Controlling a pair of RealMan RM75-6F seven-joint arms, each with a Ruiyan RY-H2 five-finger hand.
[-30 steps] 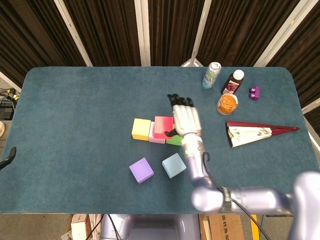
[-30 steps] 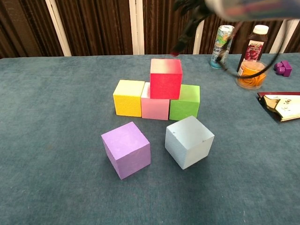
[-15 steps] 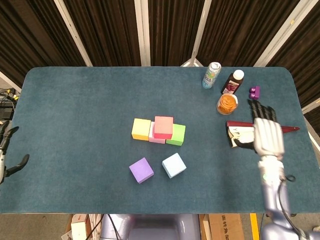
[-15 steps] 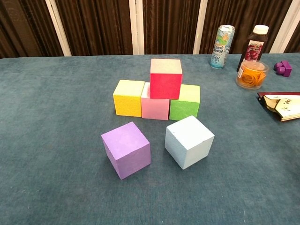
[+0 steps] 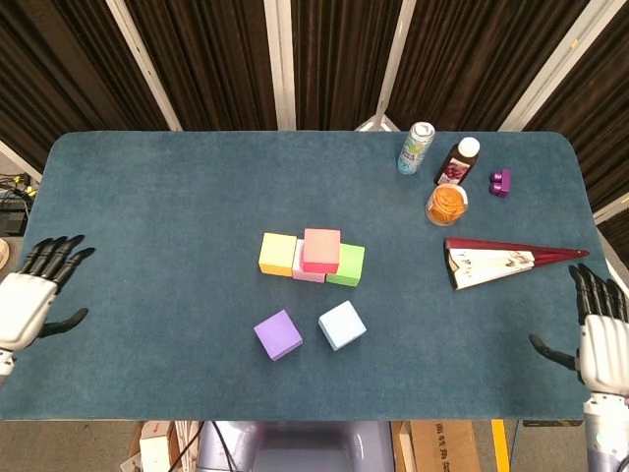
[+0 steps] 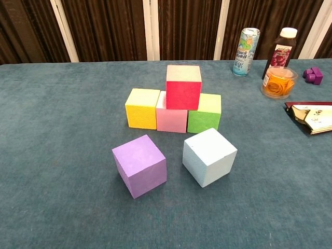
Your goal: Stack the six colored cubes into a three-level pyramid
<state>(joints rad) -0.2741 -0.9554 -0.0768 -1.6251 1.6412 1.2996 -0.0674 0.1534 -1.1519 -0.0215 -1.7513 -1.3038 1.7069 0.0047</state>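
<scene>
Six cubes (image 6: 183, 86), one can (image 5: 416, 147), one bottle (image 5: 457, 161), one jar of orange bits (image 5: 447, 205), one small purple piece (image 5: 500, 181), one folded fan-like item (image 5: 496, 261), two hands (image 5: 24, 301).

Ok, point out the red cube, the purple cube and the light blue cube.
red cube (image 6: 182, 94), chest view, front face.
purple cube (image 6: 136, 156), chest view, top face.
light blue cube (image 5: 341, 324), head view, top face.
</scene>
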